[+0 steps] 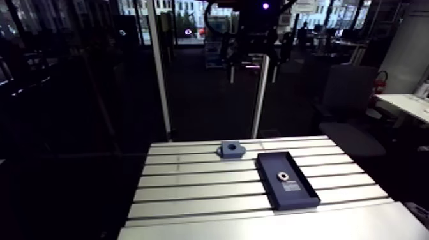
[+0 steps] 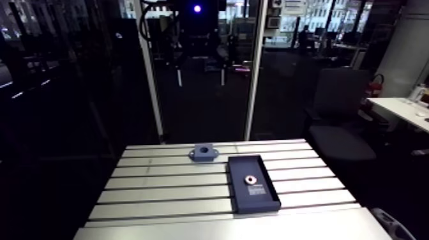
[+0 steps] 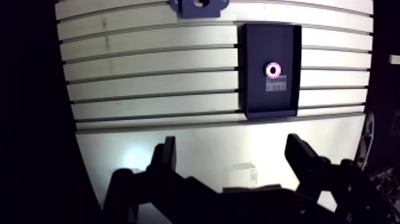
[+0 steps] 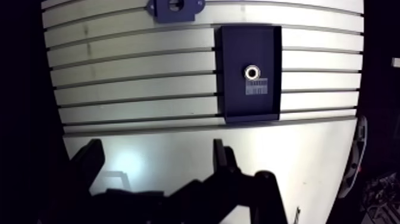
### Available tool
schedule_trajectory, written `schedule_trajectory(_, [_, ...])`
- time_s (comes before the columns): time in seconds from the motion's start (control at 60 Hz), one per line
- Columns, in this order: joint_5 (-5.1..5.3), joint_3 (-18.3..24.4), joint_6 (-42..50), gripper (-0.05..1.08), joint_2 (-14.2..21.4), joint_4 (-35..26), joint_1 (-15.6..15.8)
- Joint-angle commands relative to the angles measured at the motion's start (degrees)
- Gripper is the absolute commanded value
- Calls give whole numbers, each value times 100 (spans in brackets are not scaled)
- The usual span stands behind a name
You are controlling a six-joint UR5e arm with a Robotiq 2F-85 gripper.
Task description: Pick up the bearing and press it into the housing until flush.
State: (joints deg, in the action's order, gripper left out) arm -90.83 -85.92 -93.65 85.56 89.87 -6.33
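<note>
Nothing is done yet. The bearing (image 3: 274, 70) lies in the dark tray (image 3: 253, 59) on the desk (image 3: 149, 89), with nothing gripping it. The housing (image 1: 223, 152) sits beyond the tray's far corner, apart from it, and its bore shows open. Grasp, carry and press to flush are all to come. The gripper (image 3: 232, 146) hangs high over the desk's near edge, its fingers spread wide with nothing between them. The bearing lies well ahead of it, so a reach forward and down looks like the first move.
</note>
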Motion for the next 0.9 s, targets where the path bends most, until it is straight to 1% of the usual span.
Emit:
schedule_trajectory(0.017, [79,-344,-211,1,17,-114,18])
schedule_trajectory(0.267, [79,-334,-211,1,9,-113,9])
schedule_trajectory(0.467, [45,-350,-261,1,1,-56,-93])
schedule_trajectory(0.583, [36,-400,-545,1,-35,70,-278])
schedule_trajectory(0.6, [35,-426,-657,1,-35,137,-370])
schedule_trajectory(0.617, [35,-426,-657,1,-35,137,-370])
schedule_trajectory(0.633, [43,-452,-779,1,-43,215,-481])
schedule_trajectory(0.65, [43,-452,-779,1,-43,215,-481])
schedule_trajectory(0.667, [44,-501,-901,1,-51,286,-603])
schedule_trajectory(0.683, [44,-501,-901,1,-51,286,-603])
schedule_trajectory(0.7, [44,-553,-1024,1,-83,372,-718])
schedule_trajectory(0.717, [44,-553,-1024,1,-83,372,-718])
schedule_trajectory(0.733, [44,-598,-1125,1,-117,452,-825])
schedule_trajectory(0.817, [44,-717,-1304,1,-164,642,-980])
schedule_trajectory(0.85, [44,-851,-1432,1,-208,859,-1074])
schedule_trajectory(0.9, [44,-919,-1485,1,-241,988,-1125])
